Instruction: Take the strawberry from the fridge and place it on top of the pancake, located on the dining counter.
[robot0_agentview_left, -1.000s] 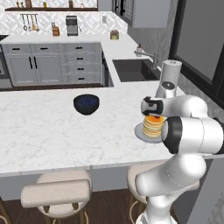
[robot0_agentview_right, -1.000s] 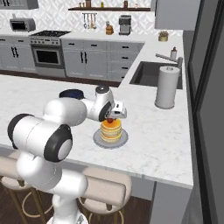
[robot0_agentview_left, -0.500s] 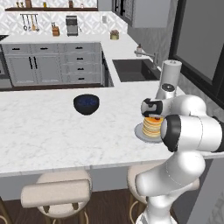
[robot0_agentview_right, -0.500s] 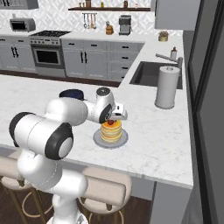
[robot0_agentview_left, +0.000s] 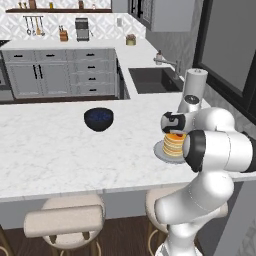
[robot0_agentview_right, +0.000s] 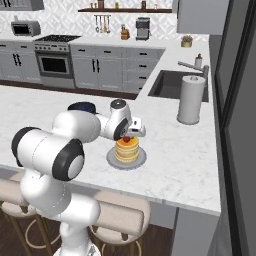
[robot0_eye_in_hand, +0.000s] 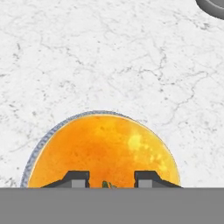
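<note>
**Berry over the pancakes**

Biggest thing out there, the one white marble counter (robot0_agentview_left: 60, 155), running wide across the left base view, with two stools (robot0_agentview_left: 62, 220) tucked under its edge. Behind it, a grey run of cabinets (robot0_agentview_left: 65, 75), and in the right base view one stove (robot0_agentview_right: 54, 62) and one dark sink (robot0_agentview_right: 172, 84).

On the slab near the sink end stands one paper towel roll (robot0_agentview_right: 191, 100), upright. Well apart from it sits one dark bowl (robot0_agentview_left: 98, 119), alone on the marble.

Now the action: one grey plate (robot0_agentview_right: 112, 161) carrying one stack of pancakes (robot0_agentview_right: 127, 151), orange syrup glossy on top. One gripper (robot0_agentview_right: 128, 137) is right above that stack, pointing down at it. In the hand view, the two dark fingertips (robot0_eye_in_hand: 75, 178) stand over the orange top, parted a little way, and a speck of green pokes up between them.

And there it is, the smallest item on the pitch: one strawberry (robot0_agentview_right: 127, 139), a red dot in the right base view, sitting at the top of the stack directly under the fingers. The jaws are partly closed around it; whether they are actually pressing on it, I cannot tell.
</note>
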